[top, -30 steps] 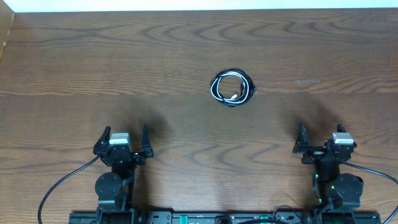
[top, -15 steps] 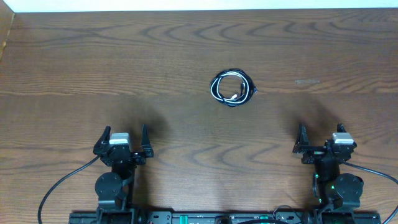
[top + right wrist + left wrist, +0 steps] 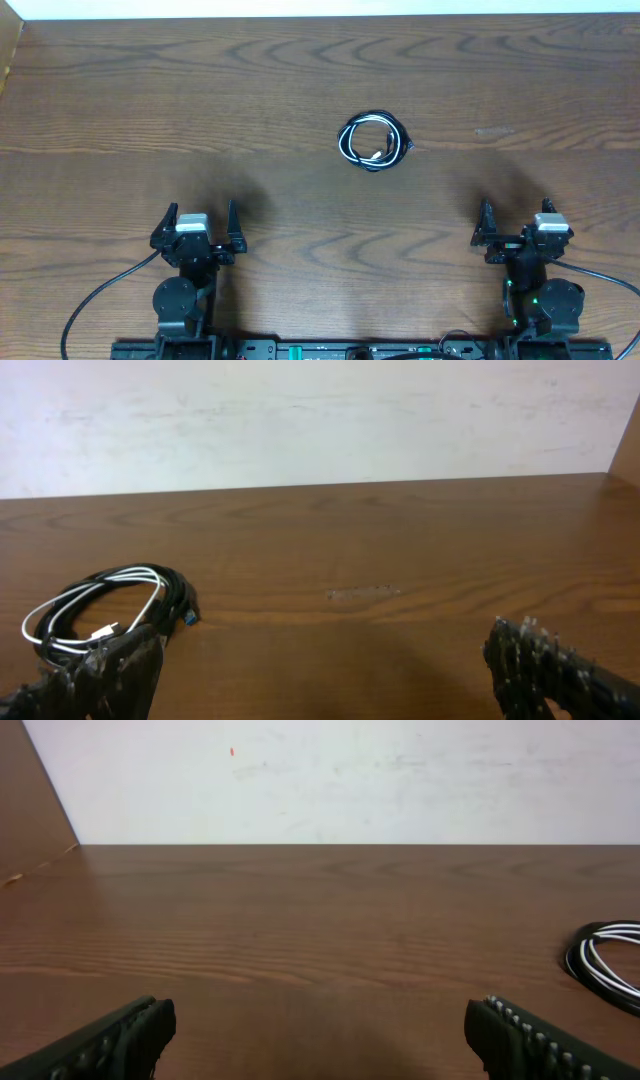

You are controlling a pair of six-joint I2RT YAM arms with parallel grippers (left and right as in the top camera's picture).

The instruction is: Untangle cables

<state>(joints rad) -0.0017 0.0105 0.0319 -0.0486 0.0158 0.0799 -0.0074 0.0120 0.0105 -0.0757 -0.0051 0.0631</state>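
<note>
so the left gripper (image 3: 199, 214) and right gripper (image 3: 516, 215) gape empty, well clear of the cables (image 3: 374, 141): light, floppy little coil, I'd pinch its outer black loop.

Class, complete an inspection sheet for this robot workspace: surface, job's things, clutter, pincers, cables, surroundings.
Surface: wooden table, with a faint scuff right of the coil.
Job's things: cable coil, white and black cords wound together, mid-table, untouched.
Clutter: nothing seen.
Pincers: left pincer and right pincer both open, empty, well short of the coil.
Cables: arm wires trail from both pincers.
Surroundings: white wall behind the table.
</note>
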